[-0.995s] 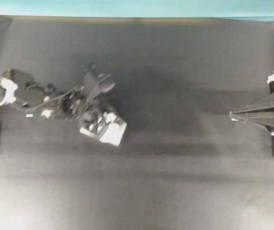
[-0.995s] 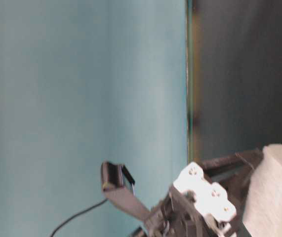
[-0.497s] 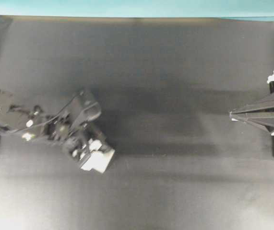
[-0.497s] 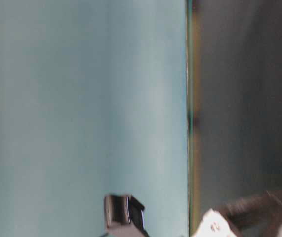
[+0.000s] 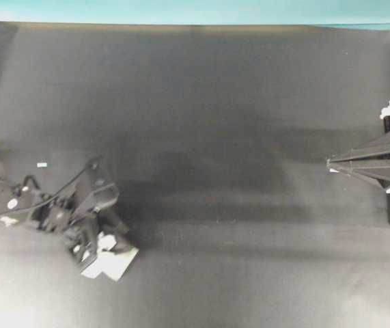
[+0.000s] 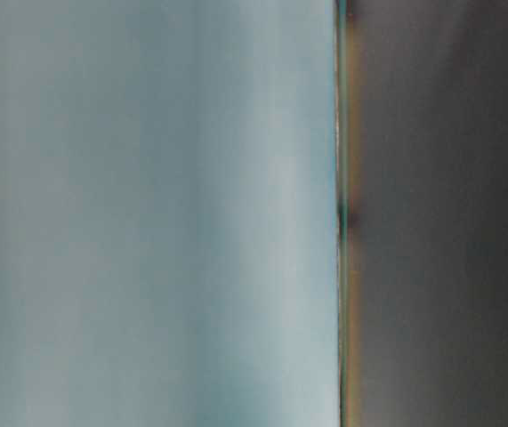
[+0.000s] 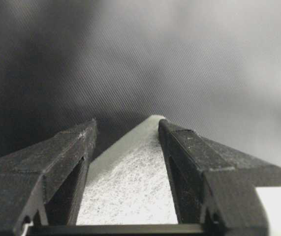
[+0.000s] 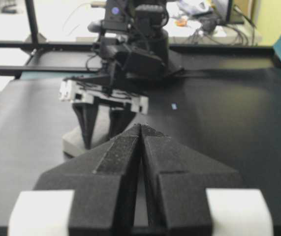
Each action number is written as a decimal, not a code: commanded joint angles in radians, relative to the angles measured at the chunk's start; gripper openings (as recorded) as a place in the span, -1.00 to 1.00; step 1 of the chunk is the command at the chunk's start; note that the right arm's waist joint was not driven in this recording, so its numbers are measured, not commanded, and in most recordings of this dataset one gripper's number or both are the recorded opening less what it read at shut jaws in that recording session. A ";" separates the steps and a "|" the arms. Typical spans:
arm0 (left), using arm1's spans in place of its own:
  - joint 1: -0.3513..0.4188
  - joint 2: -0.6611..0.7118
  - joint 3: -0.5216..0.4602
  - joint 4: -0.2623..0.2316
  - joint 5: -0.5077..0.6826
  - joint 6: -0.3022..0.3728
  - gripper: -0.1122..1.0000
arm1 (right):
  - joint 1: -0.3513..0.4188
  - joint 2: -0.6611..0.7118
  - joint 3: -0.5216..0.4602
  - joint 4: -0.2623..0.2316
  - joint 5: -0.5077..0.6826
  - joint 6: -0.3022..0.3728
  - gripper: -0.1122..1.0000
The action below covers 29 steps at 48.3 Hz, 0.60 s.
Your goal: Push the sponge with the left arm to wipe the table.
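Note:
The white sponge (image 5: 117, 264) lies on the black table (image 5: 235, 102) at the lower left of the overhead view. My left gripper (image 5: 106, 253) stands over it with the sponge held between its two fingers. In the left wrist view the sponge (image 7: 130, 191) fills the gap between the black fingers (image 7: 189, 157) of the left gripper (image 7: 127, 124). The sponge (image 8: 74, 143) and the left arm (image 8: 135, 44) also show in the right wrist view. My right gripper (image 5: 330, 162) is shut and empty at the right edge, and its tips (image 8: 141, 127) touch each other.
A tiny white speck of tape (image 5: 42, 165) lies on the table above the left arm. A teal strip (image 5: 195, 10) runs along the far edge. The table-level view shows only a teal wall (image 6: 147, 213) and the bare table (image 6: 449, 213).
The left arm has slid the sponge down and to the left across the table in the overhead view. It has left the table-level view. The right arm has not moved.

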 commanded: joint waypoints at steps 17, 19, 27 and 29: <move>-0.158 -0.048 0.037 0.005 -0.017 -0.052 0.13 | 0.000 0.006 -0.006 0.003 -0.011 0.006 -0.81; -0.158 -0.048 0.037 0.003 -0.018 -0.051 0.13 | 0.000 0.006 -0.006 0.003 -0.012 0.006 -0.81; -0.141 -0.049 0.026 0.005 -0.017 -0.034 0.13 | 0.000 0.006 -0.006 0.003 -0.012 0.006 -0.81; -0.132 -0.057 0.018 0.005 -0.017 -0.026 0.13 | 0.000 0.006 -0.006 0.003 -0.011 0.006 -0.81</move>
